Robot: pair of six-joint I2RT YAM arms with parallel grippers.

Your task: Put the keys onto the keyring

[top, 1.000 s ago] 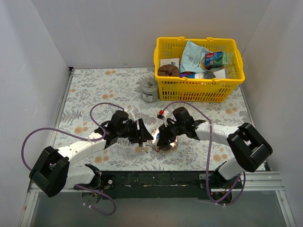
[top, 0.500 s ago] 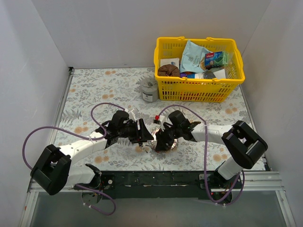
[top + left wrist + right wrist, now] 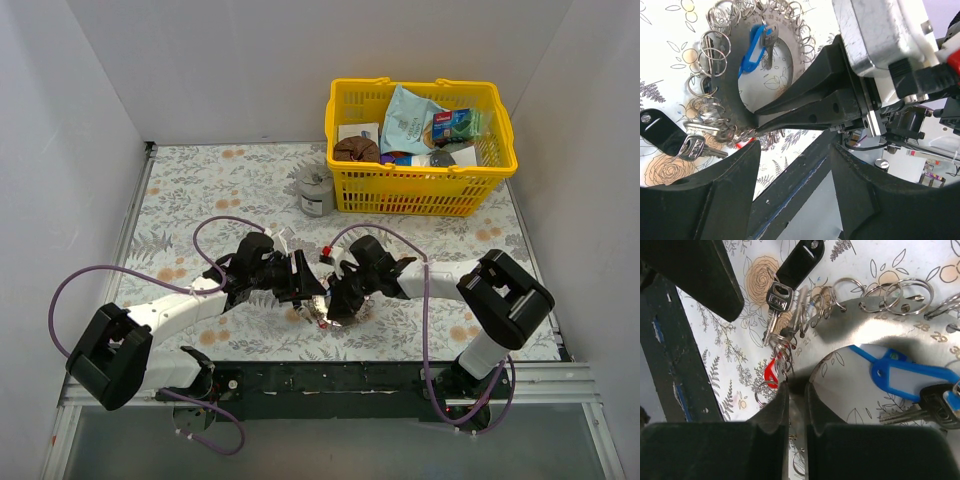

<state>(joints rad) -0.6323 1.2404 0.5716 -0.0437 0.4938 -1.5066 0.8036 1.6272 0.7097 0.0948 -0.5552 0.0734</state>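
The floral tablecloth [image 3: 200,190] runs under white walls. Your left claw [image 3: 312,293] hangs released with its fingers spread, and the keyring [image 3: 880,325] lies flat just ahead of its tips. Your right claw [image 3: 796,387] looks clenched on the keyring's inner rim, so it is the nearer one. The black-fobbed key [image 3: 774,305] lies just beyond its tips to their left, blade pointing back toward them. The stamped numbers read 28, 29 and perhaps 21.
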